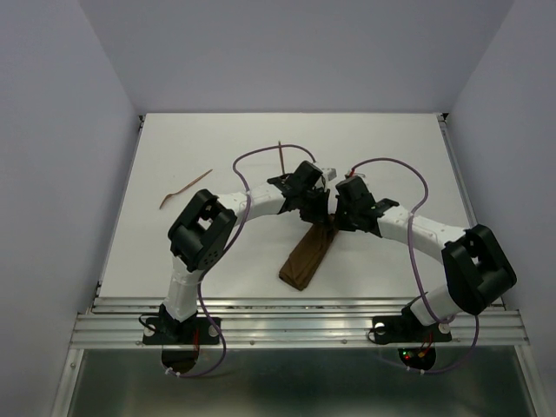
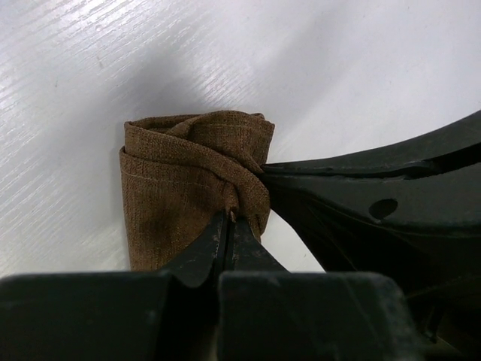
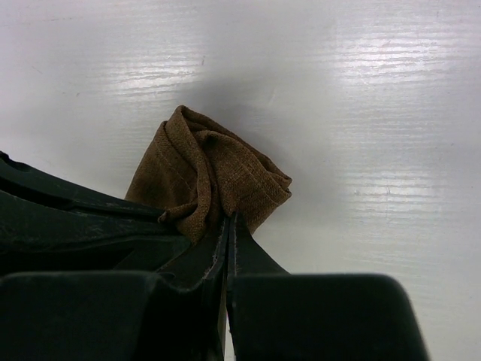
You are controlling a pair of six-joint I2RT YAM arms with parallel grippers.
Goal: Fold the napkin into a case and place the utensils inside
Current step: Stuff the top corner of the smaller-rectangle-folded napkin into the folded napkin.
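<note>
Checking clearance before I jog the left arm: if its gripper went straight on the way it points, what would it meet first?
The napkin: the left gripper is shut on its bunched end; beyond it, probably only table.

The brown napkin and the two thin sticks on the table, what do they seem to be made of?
The napkin looks like matte woven cloth, maybe linen or cotton: a coarse thread grid and soft folds show up close. The sticks are thin and reddish-brown, possibly wood or bamboo; too small to be sure.
</note>
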